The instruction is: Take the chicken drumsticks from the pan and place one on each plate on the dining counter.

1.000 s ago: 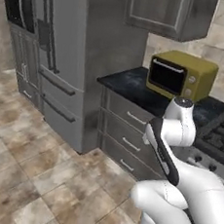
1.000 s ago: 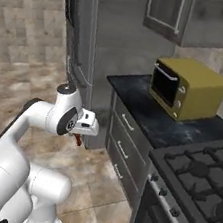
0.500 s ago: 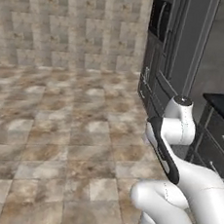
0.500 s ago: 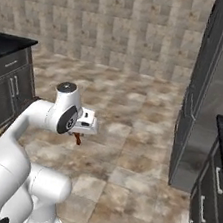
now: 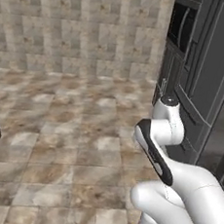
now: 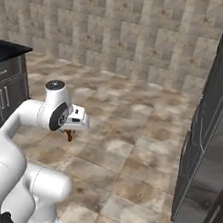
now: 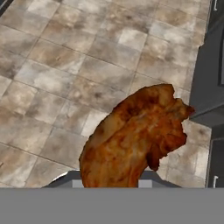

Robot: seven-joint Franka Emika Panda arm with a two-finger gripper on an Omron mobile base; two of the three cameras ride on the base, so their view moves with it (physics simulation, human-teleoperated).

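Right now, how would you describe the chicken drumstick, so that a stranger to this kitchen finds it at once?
Start at the white robot arm over the brown tiled floor. At its end, the gripper holds the chicken drumstick, a lumpy orange-brown piece of meat with glossy skin. It is the only food here, hanging above the floor.

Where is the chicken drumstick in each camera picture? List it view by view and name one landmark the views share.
Left base view: I cannot find it; the arm's own body stands in front of the hand.
Right base view: the chicken drumstick hangs as a small red-brown bit under the gripper, left of centre.
Hand view: it looms large at lower centre, over the floor.
Shared landmark: the brown stone-tile floor.
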